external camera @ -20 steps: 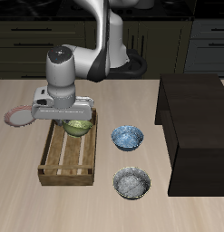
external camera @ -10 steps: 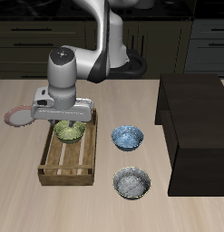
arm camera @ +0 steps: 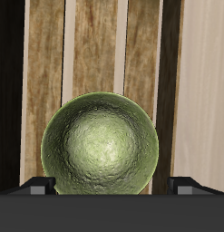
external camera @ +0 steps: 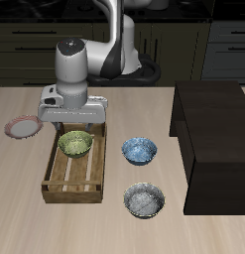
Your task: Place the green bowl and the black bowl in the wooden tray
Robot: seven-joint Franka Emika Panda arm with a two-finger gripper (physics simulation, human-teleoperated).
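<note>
The green bowl (external camera: 75,145) sits upright on the slatted bottom of the wooden tray (external camera: 70,192), at its far end. My gripper (external camera: 74,126) hangs just above the bowl, open and empty. In the wrist view the green bowl (arm camera: 101,145) lies free on the tray's slats (arm camera: 95,45), and my gripper (arm camera: 110,188) shows its fingertips (arm camera: 36,188) spread wide, clear of the bowl. The black bowl (external camera: 145,201) stands on the table near the front edge, beside the tray.
A blue bowl (external camera: 139,150) stands on the table between the tray and a large dark box (external camera: 213,139). A small pink-rimmed plate (external camera: 23,127) lies beside the tray's far end.
The gripper carried the green bowl down into the tray, let go of it, and has risen a little. The bowl now rests on the slats.
</note>
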